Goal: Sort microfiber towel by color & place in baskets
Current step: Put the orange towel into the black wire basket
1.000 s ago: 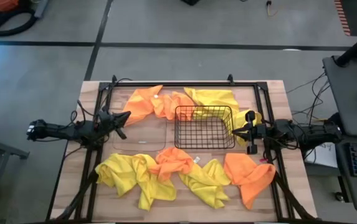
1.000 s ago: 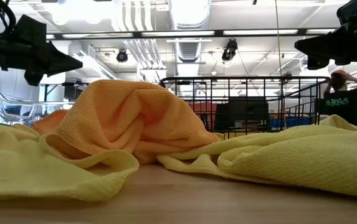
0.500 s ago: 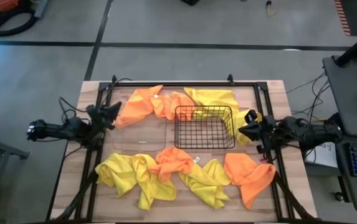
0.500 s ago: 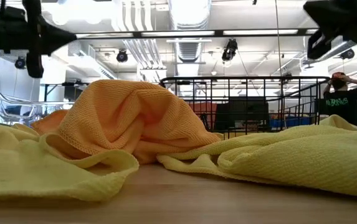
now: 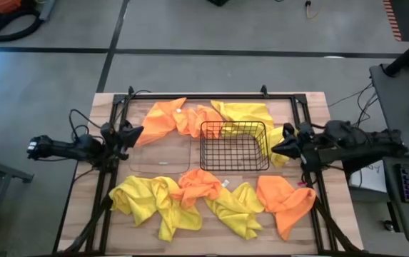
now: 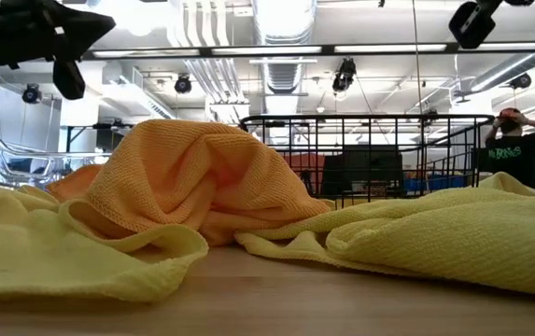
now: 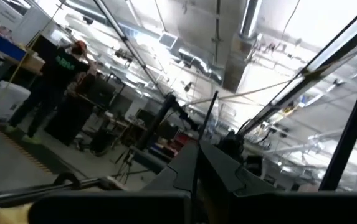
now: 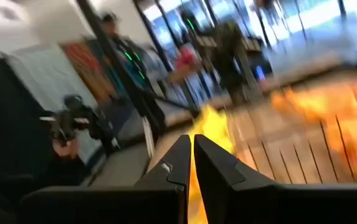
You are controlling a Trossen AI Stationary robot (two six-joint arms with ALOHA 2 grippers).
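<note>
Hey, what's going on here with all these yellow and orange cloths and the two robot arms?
A towel-sorting job, with nothing sorted yet. Yellow towels and orange towels lie loose on the table around a black wire basket and a clear plastic basket, and no towel is in either basket. The left claw is shut and empty at the left side, and the right claw is shut and empty beside the wire basket. Neither touches a towel.
</note>
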